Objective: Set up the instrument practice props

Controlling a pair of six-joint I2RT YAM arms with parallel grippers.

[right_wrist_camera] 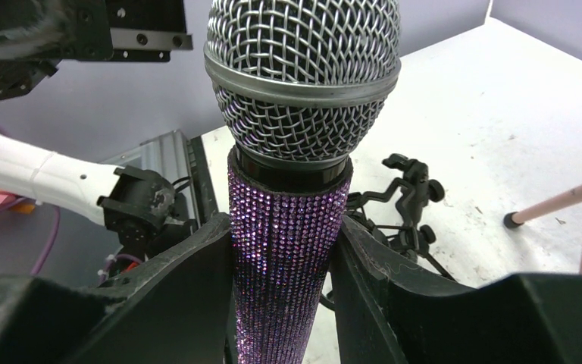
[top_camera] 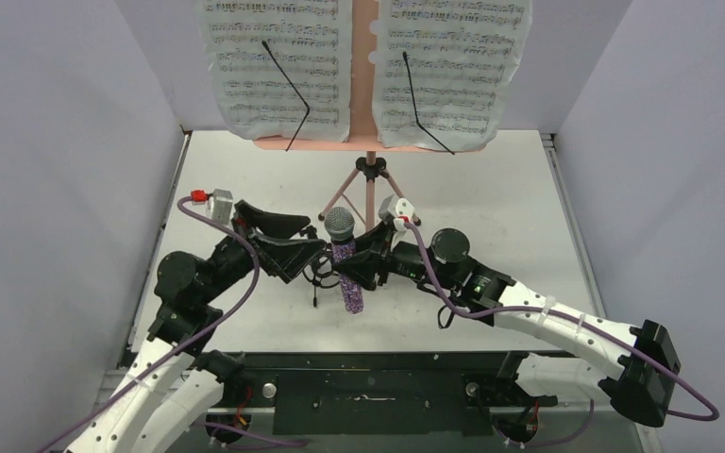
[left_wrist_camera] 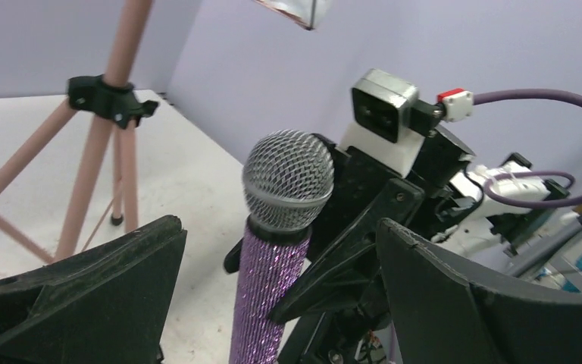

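right gripper pinches the purple glitter microphone upright by its handle, and my left gripper is spread wide just beside it. beyond both, the pink music stand already carries two sheet-music pages. i judge the last step is seating the microphone in the black mic holder, which sits empty on the table just past the right fingers.

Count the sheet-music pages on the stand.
2. One page on the left half of the pink stand's desk, one on the right half, each pinned by a black wire arm. Their tops are cropped; stacked sheets would be hidden.
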